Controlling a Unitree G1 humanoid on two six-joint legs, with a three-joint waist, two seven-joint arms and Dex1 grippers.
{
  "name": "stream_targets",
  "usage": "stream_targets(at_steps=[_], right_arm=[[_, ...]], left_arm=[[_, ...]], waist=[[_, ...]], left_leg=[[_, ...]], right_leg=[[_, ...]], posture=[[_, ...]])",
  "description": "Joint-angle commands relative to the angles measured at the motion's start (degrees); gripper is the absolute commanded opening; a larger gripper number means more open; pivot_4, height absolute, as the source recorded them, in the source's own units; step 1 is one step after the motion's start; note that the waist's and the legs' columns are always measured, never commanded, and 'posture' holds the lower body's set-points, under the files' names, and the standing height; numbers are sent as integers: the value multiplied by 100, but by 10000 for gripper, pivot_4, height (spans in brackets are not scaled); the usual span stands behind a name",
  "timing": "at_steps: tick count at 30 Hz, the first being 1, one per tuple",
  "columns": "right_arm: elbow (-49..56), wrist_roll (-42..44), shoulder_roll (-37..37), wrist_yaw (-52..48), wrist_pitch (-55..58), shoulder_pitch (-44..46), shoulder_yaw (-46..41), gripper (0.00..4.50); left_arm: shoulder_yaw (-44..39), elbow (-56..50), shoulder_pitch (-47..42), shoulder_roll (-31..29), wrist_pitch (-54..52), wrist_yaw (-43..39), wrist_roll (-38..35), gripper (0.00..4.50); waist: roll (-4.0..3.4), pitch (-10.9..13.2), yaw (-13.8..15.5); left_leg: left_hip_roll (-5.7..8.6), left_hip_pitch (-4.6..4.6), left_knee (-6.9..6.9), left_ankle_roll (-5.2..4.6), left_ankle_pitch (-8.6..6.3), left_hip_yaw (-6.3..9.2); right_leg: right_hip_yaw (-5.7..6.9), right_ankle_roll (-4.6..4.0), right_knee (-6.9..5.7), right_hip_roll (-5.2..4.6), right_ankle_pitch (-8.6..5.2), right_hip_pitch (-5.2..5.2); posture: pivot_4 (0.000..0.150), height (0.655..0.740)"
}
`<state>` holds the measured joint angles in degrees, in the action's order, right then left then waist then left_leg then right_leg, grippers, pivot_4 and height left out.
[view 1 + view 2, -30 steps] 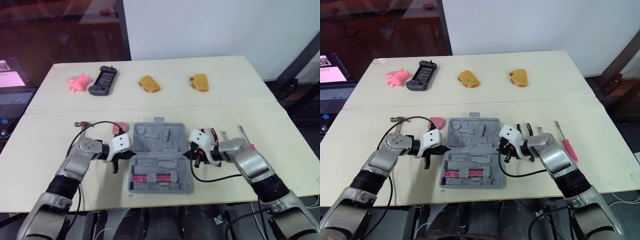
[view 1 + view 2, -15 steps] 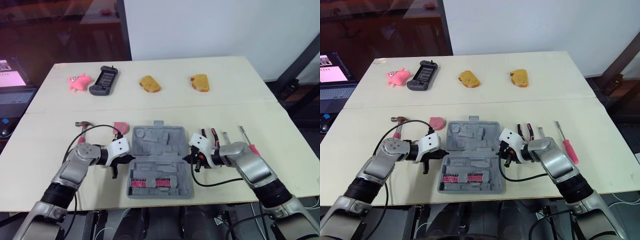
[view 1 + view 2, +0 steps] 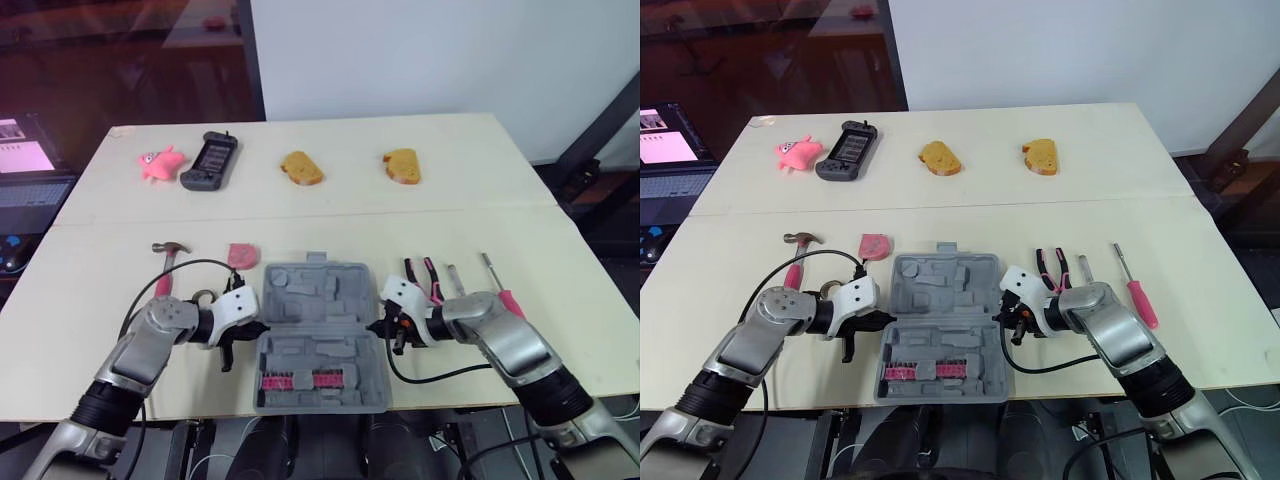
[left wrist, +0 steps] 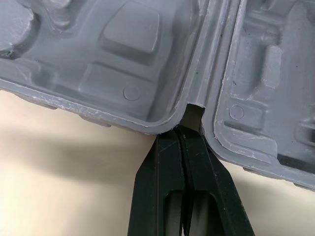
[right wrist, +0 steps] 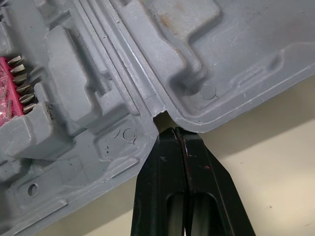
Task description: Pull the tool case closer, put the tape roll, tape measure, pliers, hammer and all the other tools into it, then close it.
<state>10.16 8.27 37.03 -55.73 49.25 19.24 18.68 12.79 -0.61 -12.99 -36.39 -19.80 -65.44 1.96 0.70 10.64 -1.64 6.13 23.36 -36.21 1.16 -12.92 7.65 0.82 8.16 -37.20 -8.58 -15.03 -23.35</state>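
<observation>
open tool case (image 3: 320,330) on cream table (image 3: 330,215); white wall (image 3: 420,60) behind; laptop (image 3: 25,190) left

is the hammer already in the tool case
No, the hammer lies on the table to the left of the open tool case, apart from it.

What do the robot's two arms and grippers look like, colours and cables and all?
The left arm and right arm have rounded silver-grey metal shells, with black sleeves at mid-arm. Each ends in a white plastic housing with two flat, tapered black fingers: left gripper, right gripper. A thin black cable loops loosely from each wrist.
</observation>
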Motion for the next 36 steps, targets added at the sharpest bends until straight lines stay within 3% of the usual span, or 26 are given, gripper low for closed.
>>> stream_targets(at_steps=[1,36], right_arm=[[363,215,-15,-82,26,-48,70,217],[1007,649,194,57,700,-406,118,217]], left_arm=[[254,-261,136,-11,-75,-96,-131,0],[521,-833,699,-430,-519,-102,-305,0]], waist=[[0,0,46],[-2,-2,99]], left_leg=[[0,0,0,0,0,0],[-3,-2,4,1,-1,0]], right_leg=[[0,0,0,0,0,0],[0,-1,9,0,-1,3]], posture=[[1500,7400],[1500,7400]])
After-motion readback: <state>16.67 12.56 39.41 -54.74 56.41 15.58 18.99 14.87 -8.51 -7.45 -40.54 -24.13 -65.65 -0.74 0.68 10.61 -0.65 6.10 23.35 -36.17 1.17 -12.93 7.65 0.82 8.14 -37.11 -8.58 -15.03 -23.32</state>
